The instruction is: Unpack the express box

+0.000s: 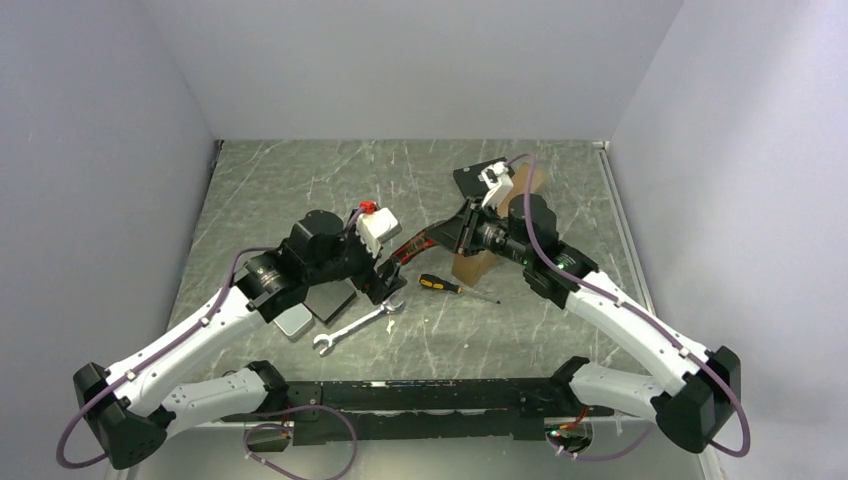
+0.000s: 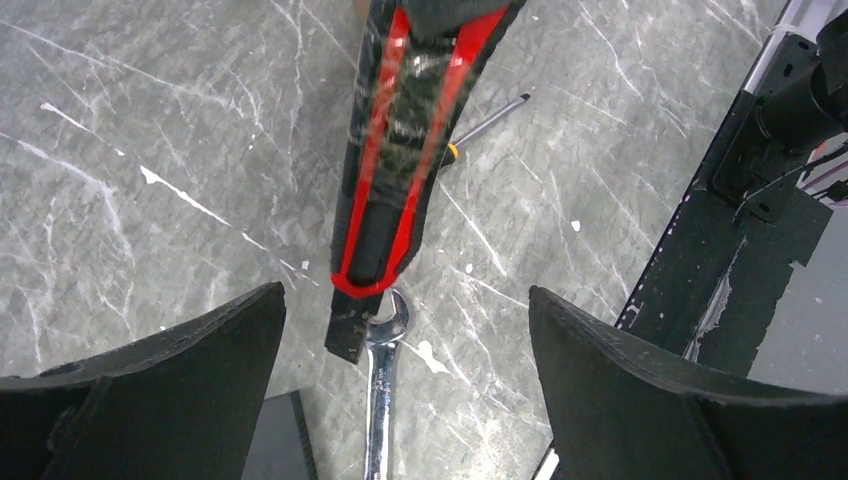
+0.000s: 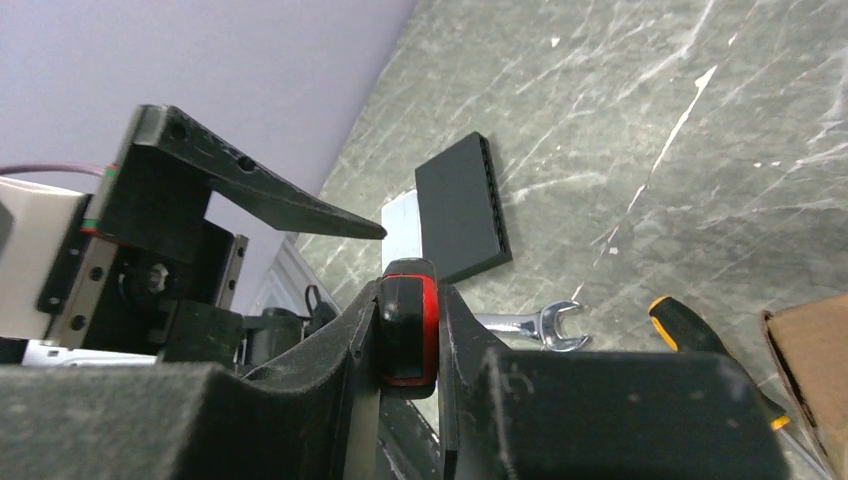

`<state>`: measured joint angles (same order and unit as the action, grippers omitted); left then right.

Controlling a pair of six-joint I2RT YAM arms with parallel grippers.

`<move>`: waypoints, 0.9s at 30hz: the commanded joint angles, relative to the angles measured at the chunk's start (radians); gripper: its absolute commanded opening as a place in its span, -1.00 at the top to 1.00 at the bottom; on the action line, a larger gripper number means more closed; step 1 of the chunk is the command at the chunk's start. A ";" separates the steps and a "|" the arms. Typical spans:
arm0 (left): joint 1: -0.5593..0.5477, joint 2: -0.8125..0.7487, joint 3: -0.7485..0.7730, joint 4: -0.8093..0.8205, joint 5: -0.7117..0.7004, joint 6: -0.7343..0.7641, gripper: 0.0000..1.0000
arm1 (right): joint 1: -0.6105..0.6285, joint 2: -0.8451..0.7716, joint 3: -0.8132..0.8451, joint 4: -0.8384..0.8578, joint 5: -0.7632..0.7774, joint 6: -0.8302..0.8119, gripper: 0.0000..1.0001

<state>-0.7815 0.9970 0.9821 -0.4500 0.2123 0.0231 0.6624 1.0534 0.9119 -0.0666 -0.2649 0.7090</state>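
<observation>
Right fingers [image 3: 330, 345] grip knife [image 3: 408, 320] beside express box [image 3: 812, 365].

Counting off the overhead view now: I've got one brown express box [image 1: 468, 268] right of centre; one red-and-black utility knife [image 1: 413, 246] mid-frame; one screwdriver [image 1: 440, 284] just below that; one wrench [image 1: 355, 327] lower centre; one dark slab [image 1: 330, 300] left of centre; one pale grey block [image 1: 292, 322] touching its lower left side; and two grippers, the left gripper [image 2: 405, 300] and the right gripper [image 3: 410, 335].
</observation>
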 commanded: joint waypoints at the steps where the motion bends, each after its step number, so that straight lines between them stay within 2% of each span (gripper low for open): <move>1: 0.007 -0.004 0.030 0.033 0.014 -0.017 -0.90 | 0.021 0.030 0.070 0.037 -0.061 -0.023 1.00; 6: 0.007 0.025 0.039 0.014 0.022 -0.016 -0.83 | 0.035 0.030 0.077 0.062 -0.082 0.000 1.00; 9: 0.007 0.040 0.048 -0.004 0.011 -0.017 -0.72 | 0.037 0.021 0.078 0.082 -0.096 0.014 1.00; 10: 0.007 0.044 0.048 -0.005 0.008 -0.017 -0.62 | 0.038 0.014 0.073 0.096 -0.102 0.022 1.00; 11: 0.008 0.046 0.051 -0.008 0.006 -0.017 -0.40 | 0.039 0.010 0.070 0.109 -0.110 0.031 1.00; 13: 0.008 0.046 0.055 -0.010 0.001 -0.014 0.17 | 0.041 0.007 0.058 0.133 -0.124 0.046 1.00; 14: 0.007 0.044 0.055 -0.009 -0.001 -0.010 0.38 | 0.040 0.007 0.053 0.139 -0.123 0.050 1.00; 15: 0.007 0.042 0.055 -0.008 0.001 -0.011 0.59 | 0.042 0.009 0.047 0.149 -0.116 0.058 0.85; 16: 0.007 0.038 0.053 -0.004 0.004 -0.011 0.73 | 0.042 0.014 0.042 0.155 -0.105 0.066 0.47; 18: 0.007 0.029 0.046 0.011 0.014 -0.016 0.90 | 0.044 0.027 0.035 0.177 -0.089 0.093 -0.65; 19: 0.008 0.025 0.042 0.017 0.020 -0.016 0.93 | 0.048 0.037 0.033 0.190 -0.076 0.116 -0.94; 22: 0.007 0.011 0.035 0.033 0.023 -0.017 0.97 | 0.061 0.061 0.009 0.234 -0.030 0.184 -1.00; 25: 0.008 -0.005 0.026 0.044 0.009 -0.017 0.99 | 0.063 0.064 -0.088 0.393 -0.022 0.281 -1.00; 27: 0.009 -0.015 0.021 0.052 0.004 -0.034 1.00 | 0.063 0.085 -0.094 0.425 -0.038 0.320 -1.00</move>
<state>-0.7757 1.0302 0.9913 -0.4740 0.2211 0.0109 0.7212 1.1099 0.8654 0.1848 -0.3149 0.9012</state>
